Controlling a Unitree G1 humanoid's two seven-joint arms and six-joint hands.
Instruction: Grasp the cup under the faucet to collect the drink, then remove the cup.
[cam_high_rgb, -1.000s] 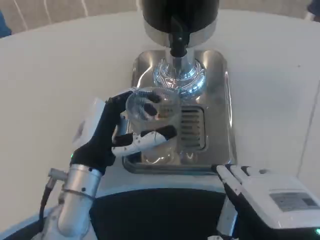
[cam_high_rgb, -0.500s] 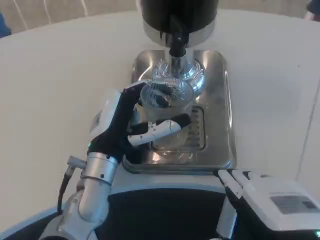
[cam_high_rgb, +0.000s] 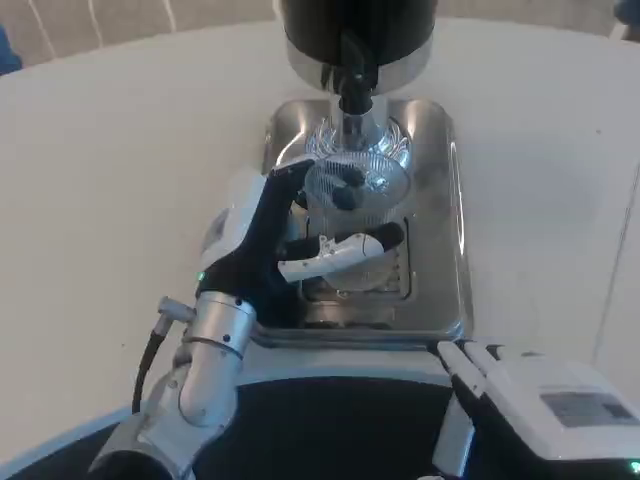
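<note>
Head view: my left hand has its fingers wrapped around the clear cup, upright over the steel drip tray, its mouth just below and slightly short of the faucet. My right hand waits low at the bench edge, fingers apart, holding nothing.

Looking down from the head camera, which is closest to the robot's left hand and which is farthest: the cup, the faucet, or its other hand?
1. Cup: held in the left hand.
2. Faucet: just above and beyond the cup.
3. Right hand: bottom right, at the near edge.
</note>
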